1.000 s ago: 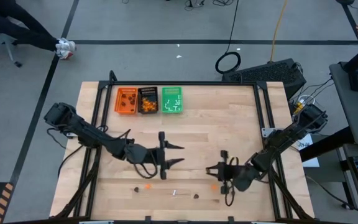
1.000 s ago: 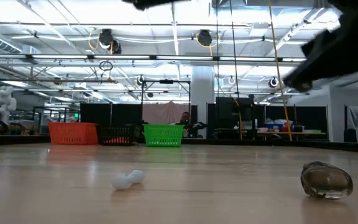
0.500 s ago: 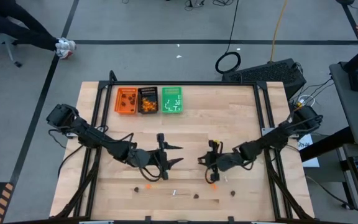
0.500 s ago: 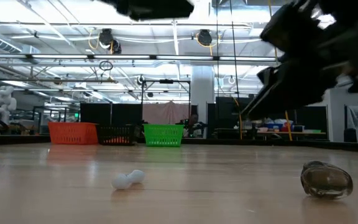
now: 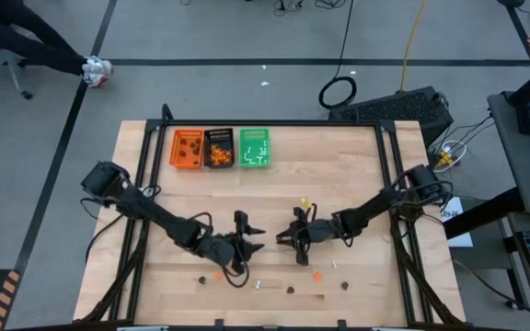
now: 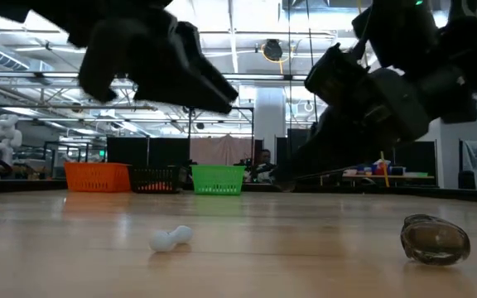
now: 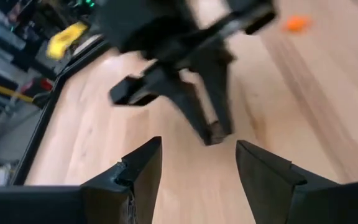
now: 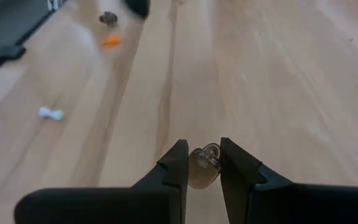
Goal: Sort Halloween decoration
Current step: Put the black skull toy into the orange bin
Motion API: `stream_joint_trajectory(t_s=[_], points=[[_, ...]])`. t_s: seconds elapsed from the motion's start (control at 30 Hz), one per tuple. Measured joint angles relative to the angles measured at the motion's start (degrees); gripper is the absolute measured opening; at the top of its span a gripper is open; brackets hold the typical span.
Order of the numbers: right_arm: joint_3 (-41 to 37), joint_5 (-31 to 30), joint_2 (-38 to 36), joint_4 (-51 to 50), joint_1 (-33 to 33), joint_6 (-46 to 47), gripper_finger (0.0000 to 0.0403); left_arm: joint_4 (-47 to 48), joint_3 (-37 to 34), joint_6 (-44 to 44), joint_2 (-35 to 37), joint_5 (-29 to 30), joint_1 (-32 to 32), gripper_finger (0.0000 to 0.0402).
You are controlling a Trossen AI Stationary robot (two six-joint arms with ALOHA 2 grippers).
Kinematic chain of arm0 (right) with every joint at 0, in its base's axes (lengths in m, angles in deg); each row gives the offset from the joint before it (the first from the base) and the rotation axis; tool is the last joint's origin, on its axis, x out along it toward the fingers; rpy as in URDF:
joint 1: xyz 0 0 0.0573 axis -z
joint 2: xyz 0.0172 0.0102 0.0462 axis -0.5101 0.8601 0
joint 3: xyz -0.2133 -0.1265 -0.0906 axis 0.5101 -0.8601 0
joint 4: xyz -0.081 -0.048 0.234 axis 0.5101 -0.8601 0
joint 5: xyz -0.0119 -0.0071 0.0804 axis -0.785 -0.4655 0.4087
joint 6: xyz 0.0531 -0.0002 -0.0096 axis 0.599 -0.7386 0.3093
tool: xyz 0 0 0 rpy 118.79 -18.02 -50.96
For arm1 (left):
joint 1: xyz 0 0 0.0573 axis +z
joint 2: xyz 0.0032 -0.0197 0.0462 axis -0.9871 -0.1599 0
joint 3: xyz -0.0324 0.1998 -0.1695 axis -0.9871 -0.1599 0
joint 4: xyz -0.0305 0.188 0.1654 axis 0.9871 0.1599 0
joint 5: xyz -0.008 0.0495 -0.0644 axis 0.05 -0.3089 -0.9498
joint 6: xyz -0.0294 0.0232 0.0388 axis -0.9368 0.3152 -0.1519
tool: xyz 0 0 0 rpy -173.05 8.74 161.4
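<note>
Hovering mid-table in the high view, my left claw (image 5: 254, 235) faces my right claw (image 5: 288, 241); loose trinkets (image 5: 290, 289) lie near the front edge, more in the trays (image 5: 219, 148). Low view: white stick (image 6: 170, 238), brown blob (image 6: 435, 240) on wood. Left wrist: fingers (image 7: 143, 163) spread, empty. Right wrist: claw (image 8: 200, 163) pinching a brown blob (image 8: 202, 163).

Centre of high view crowded: left gripper (image 5: 258, 235) and right gripper (image 5: 283, 237) nearly tip to tip, narrow gap between. Bare wood between the two and trays (image 5: 221, 148) at upper left. Lower centre strip littered: orange blob (image 5: 317, 275), white stick (image 5: 258, 284), dark blob (image 5: 291, 290). Upper right of table (image 5: 339, 156) open.
</note>
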Motion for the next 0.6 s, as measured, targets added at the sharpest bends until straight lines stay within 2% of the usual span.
stream_joint_trajectory(t_s=[0.3, 0.43, 0.6], points=[[0.0, 1.9, 1.5, 5.4, 1.2, 3.7, 0.0045, -7.1, 0.0, 7.3, -9.3, 1.4, -1.4, 0.0203], [0.0, 1.9, 1.6, 5.7, 1.4, 4.4, 0.0045, -13.9, 0.0, 11.7, -12.8, 3.6, -1.1, 0.0203], [0.0, 1.9, 1.6, 6.0, 1.4, 5.3, 0.0045, -24.3, 0.0, 18.5, -16.8, 3.6, -0.4, 0.0203]])
